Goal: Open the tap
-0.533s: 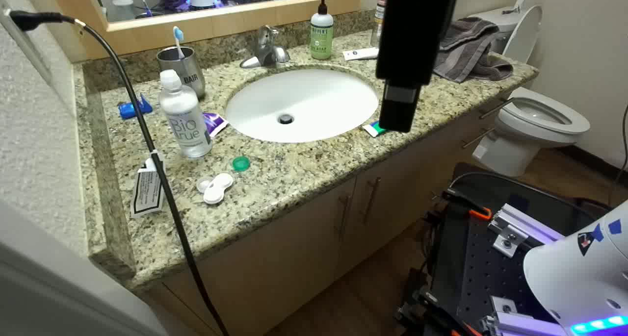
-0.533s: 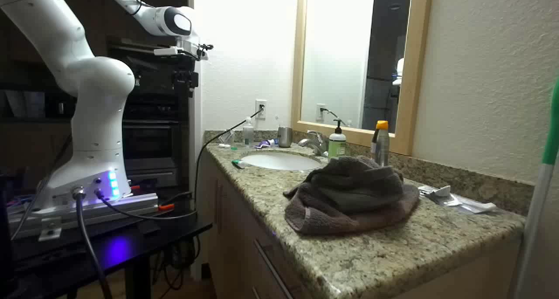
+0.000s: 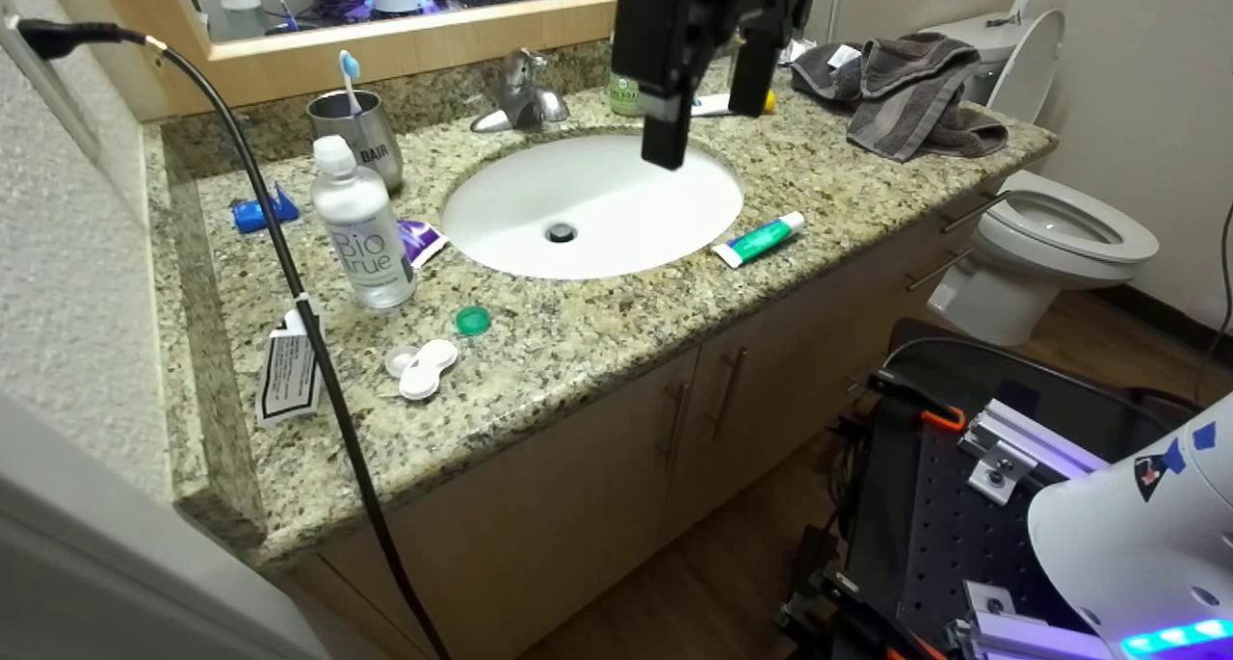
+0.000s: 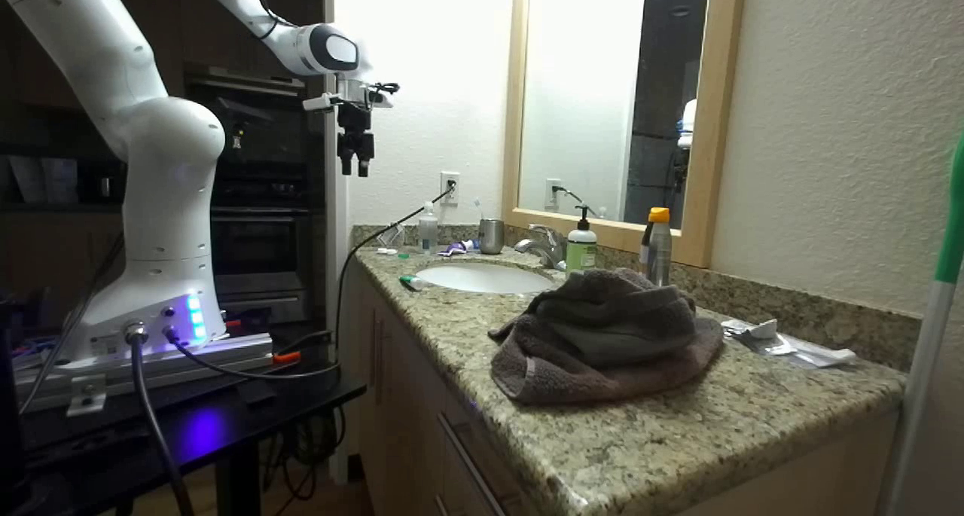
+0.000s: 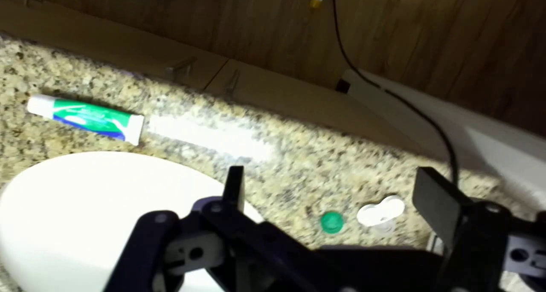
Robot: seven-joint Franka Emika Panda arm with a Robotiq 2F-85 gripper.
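The silver-grey tap [image 3: 523, 99] stands at the back rim of the white oval basin [image 3: 626, 241], below the mirror. In an exterior view its curved spout and lever also show; there the tap [image 4: 544, 246] is to the left of the soap bottle. The tap is out of the wrist view. My gripper [image 3: 706, 130] is open and empty, high above the counter and apart from the tap. In an exterior view the gripper [image 4: 355, 171] hangs fingers down, well above counter height. In the wrist view its fingers [image 5: 330, 177] are wide apart over the counter.
A green-labelled soap bottle [image 4: 581, 248] stands beside the tap. A metal cup [image 3: 371, 149] with a toothbrush and a clear bottle [image 3: 364, 226] stand at the basin's other side. A toothpaste tube [image 3: 761, 239], a towel [image 4: 602, 335] and a black cable [image 3: 327, 371] are also here.
My gripper has moved toward the basin and mirror and has turned, so both fingers now show apart. The toothpaste tube that it covered in an exterior view is now visible. The tap is unchanged.
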